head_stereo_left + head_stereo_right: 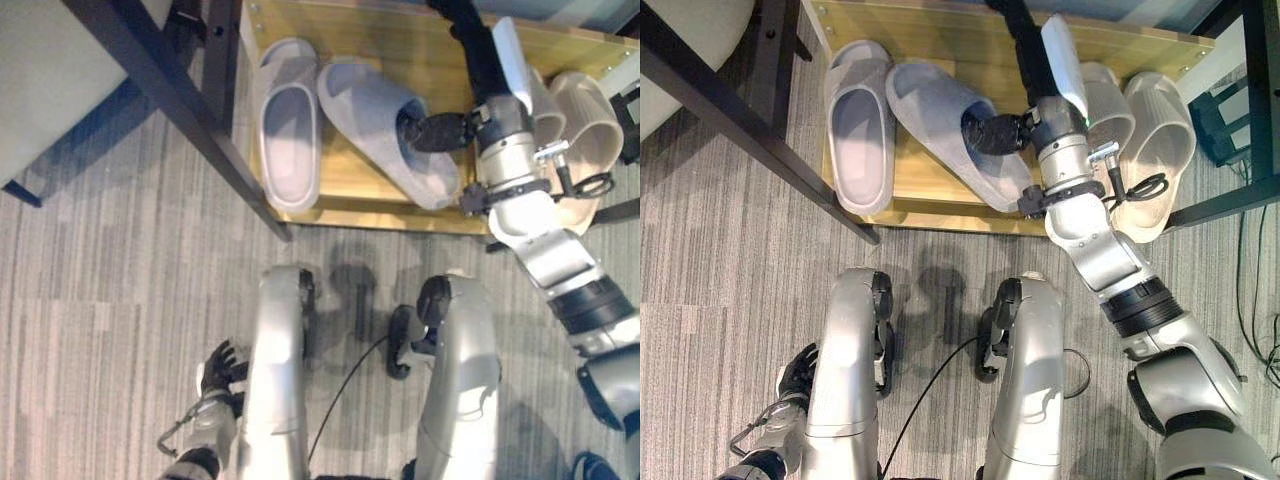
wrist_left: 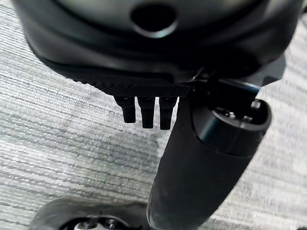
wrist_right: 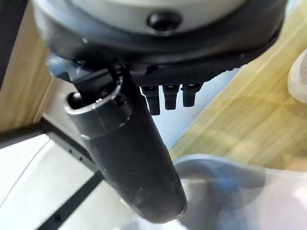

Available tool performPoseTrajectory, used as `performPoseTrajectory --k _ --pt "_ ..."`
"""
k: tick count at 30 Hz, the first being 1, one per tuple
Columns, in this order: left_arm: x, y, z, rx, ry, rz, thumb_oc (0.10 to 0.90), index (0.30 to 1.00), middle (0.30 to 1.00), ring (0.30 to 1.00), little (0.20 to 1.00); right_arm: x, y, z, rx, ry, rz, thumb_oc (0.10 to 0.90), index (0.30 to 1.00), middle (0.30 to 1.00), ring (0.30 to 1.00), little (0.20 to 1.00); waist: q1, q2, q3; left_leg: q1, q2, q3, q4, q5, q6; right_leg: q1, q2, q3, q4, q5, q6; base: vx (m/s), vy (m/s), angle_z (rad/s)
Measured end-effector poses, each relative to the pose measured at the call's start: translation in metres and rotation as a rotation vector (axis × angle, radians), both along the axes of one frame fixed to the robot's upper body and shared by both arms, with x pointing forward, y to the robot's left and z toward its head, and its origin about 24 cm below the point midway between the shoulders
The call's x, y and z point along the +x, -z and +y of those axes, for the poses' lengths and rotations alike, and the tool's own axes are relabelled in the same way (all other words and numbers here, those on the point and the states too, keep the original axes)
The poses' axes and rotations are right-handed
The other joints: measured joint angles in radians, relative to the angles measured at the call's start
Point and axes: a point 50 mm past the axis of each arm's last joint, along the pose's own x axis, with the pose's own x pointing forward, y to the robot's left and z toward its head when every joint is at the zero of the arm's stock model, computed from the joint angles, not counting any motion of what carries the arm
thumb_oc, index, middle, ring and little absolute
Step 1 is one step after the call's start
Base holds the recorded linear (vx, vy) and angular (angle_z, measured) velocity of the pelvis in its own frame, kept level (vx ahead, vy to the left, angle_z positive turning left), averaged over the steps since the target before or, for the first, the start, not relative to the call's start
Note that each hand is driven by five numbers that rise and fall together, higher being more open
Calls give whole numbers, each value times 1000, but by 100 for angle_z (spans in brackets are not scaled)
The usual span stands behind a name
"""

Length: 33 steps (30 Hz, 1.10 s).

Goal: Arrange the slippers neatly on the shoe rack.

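Right hand [image 1: 1002, 132] is open at a tilted grey slipper [image 1: 940, 115] on the shoe rack [image 1: 940, 30]; left hand [image 1: 218, 368] hangs relaxed, holding nothing

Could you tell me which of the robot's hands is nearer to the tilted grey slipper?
Right. The right hand is at the tilted grey slipper; the left hand hangs over the floor.

The shoe rack [image 1: 360, 200] is sitting across the top of the frame, and on it two slippers are lying at its left end: one slipper [image 1: 288, 125] straight, the second slipper [image 1: 385, 130] slanting just to its right, their upper ends touching. My right hand [image 1: 440, 130] is reaching in over the slanting one. Two more slippers [image 1: 1155, 150] are lying at the upper right, beside my arm. My left hand [image 1: 222, 370] is hanging at the lower left, over the floor [image 1: 100, 300].
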Motion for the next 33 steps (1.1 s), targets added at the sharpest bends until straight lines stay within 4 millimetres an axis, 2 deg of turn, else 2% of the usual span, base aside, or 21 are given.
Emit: performPoseTrajectory --k 5,12,14,17,20,23,26,28,30,33 --pt "0 1 -1 -10 28 14 800 900 900 900 900 3 9 -4 -42 19 46 800 900 900 900 900 -10 0 0 0 1 0 4 -5 0 -1 0 0 5 -3 0 0 0 0" --pt "1 1 -2 -10 42 14 800 900 900 900 900 2 10 -6 -67 48 40 800 900 900 900 900 -14 0 0 1 2 0 5 -6 0 -2 1 1 7 -5 0 0 0 0" --pt "2 1 -2 0 53 15 800 900 900 900 900 -7 11 -8 -49 34 18 800 900 900 900 900 -15 0 0 0 2 0 5 -9 0 -3 2 2 8 -7 2 0 0 0" --pt "0 1 -1 8 53 22 800 900 900 900 900 -39 8 -2 -24 -50 -90 800 900 900 900 900 -21 0 0 0 -1 6 5 -13 0 -5 0 7 14 -18 4 1 -3 4" --pt "-1 2 -1 9 46 26 800 900 900 900 900 -54 9 1 -30 -88 -145 800 900 900 900 900 -35 -1 0 2 -2 6 5 -16 -3 -4 1 8 16 -22 6 1 -3 1" --pt "0 2 -1 17 51 23 800 900 900 900 900 -62 24 -4 2 -96 -123 800 900 900 900 900 -44 -5 0 6 0 6 6 -20 -5 -4 3 8 17 -23 4 0 0 0" --pt "0 1 -2 21 52 22 800 900 900 900 900 -64 48 -12 22 -65 -41 800 900 900 900 900 -46 -8 0 8 2 6 6 -23 -5 -5 4 8 18 -24 3 0 0 0" --pt "0 2 -1 27 43 25 800 900 900 900 900 -65 67 -13 50 -55 30 800 900 900 900 900 -65 -8 0 8 2 6 6 -24 -5 -7 5 8 19 -25 2 0 0 0" --pt "-1 2 -1 29 40 27 800 900 900 900 900 -66 75 -12 56 -56 57 800 900 900 900 900 -67 -8 0 8 3 6 7 -25 -4 -8 6 9 20 -25 1 -1 0 -2" --pt "0 1 -1 32 42 22 800 900 900 900 900 -66 75 -12 55 -60 61 800 900 900 900 900 -66 -8 0 8 10 3 10 -25 -3 -9 9 9 21 -24 -1 -3 5 -3"
